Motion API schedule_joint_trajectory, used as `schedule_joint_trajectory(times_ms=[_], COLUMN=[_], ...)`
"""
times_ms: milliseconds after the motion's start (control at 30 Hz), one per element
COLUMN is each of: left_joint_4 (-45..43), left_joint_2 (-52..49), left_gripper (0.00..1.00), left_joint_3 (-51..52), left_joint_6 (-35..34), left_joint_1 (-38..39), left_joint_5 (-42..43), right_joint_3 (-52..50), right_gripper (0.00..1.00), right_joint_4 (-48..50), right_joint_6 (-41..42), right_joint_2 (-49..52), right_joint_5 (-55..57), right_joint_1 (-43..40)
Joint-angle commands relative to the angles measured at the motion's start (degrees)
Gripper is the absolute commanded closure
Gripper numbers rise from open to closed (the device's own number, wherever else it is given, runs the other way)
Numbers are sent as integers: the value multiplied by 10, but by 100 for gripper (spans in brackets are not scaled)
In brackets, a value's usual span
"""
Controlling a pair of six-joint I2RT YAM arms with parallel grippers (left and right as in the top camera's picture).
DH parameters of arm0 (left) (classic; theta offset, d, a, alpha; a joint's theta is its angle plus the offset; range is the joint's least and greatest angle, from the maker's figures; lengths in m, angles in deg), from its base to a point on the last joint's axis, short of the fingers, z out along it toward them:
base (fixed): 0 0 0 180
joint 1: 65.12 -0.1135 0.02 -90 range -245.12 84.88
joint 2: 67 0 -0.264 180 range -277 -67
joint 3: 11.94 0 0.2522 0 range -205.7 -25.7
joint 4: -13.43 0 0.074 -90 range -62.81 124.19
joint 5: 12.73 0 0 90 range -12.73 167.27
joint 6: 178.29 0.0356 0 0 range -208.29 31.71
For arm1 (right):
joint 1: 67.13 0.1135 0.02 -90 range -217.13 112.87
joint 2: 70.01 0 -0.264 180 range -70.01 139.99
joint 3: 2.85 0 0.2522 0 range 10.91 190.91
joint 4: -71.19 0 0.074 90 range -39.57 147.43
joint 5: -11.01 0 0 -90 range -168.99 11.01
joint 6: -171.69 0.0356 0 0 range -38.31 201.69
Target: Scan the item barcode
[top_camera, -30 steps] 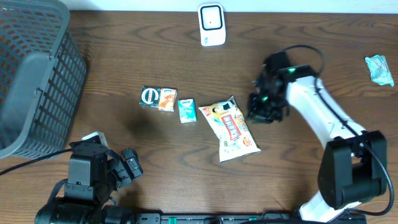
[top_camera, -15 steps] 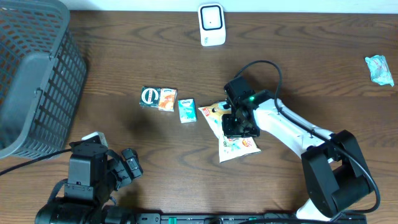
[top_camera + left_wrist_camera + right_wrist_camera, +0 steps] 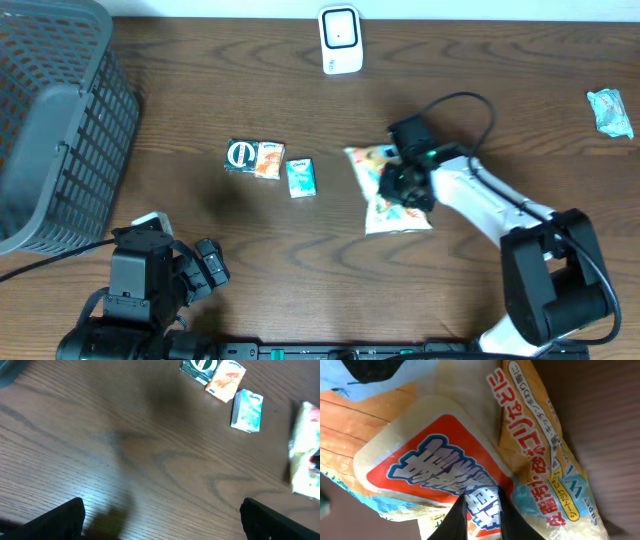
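Note:
The item, a yellow snack bag (image 3: 384, 203) with a red and blue label, lies or hangs low right of the table's middle. My right gripper (image 3: 406, 181) is over its upper part. The right wrist view shows the snack bag (image 3: 445, 445) filling the frame, and my right gripper (image 3: 481, 499) is shut on a fold of its film. The white scanner (image 3: 340, 40) stands at the table's far edge, well apart from the bag. My left gripper (image 3: 207, 266) sits at the near left; in the left wrist view it (image 3: 162, 520) is open above bare wood. No barcode shows.
A green and orange pair of small boxes (image 3: 254, 158) and a teal pack (image 3: 300, 177) lie left of the bag. A grey basket (image 3: 55, 130) fills the far left corner. A crumpled teal wrapper (image 3: 608, 110) lies at the right edge.
My right gripper came down from the right onto the snack bag and closed on it. The bag has shifted right and toward the far edge, now turned more upright.

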State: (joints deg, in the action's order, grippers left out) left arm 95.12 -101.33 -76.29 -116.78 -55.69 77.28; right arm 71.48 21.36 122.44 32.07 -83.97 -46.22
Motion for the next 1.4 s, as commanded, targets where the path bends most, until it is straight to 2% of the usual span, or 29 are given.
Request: schedule_joint_trajectory(times_ms=[0, 233, 533, 733, 833, 933, 967, 1000, 1067, 1267, 1367], left_joint_4=[2, 2, 2, 2, 2, 2, 2, 2, 2, 2, 2], left_joint_2=[2, 2, 2, 2, 2, 2, 2, 2, 2, 2, 2], left_gripper=[2, 2, 2, 2, 2, 2, 2, 3, 2, 2, 2], left_joint_3=[1, 1, 1, 1, 1, 1, 1, 1, 1, 1, 1], left_joint_6=[1, 1, 1, 1, 1, 1, 1, 1, 1, 1, 1], left_joint_1=[-1, -1, -1, -1, -1, -1, -1, -1, -1, -1, -1], left_joint_5=[-5, -5, -5, -5, -5, -5, -5, -5, -5, -5, -5], right_joint_3=[-15, 23, 73, 63, 45, 18, 10, 3, -5, 1, 40], right_gripper=[82, 76, 70, 65, 57, 41, 33, 19, 2, 1, 1], right_joint_4=[-3, -23, -135, -216, -213, -187, -178, -169, -159, -167, -217], right_joint_6=[34, -66, -112, -115, -115, -115, -115, -115, -115, -125, -126], right_joint_2=[17, 15, -9, -8, -8, -8, -8, -8, -8, -8, -9], right_joint_5=[27, -127, -110, -2, 16, 18, 18, 17, 16, 12, 10], right_joint_1=[-51, -85, -69, -47, -28, -3, 4, 10, 27, 47, 38])
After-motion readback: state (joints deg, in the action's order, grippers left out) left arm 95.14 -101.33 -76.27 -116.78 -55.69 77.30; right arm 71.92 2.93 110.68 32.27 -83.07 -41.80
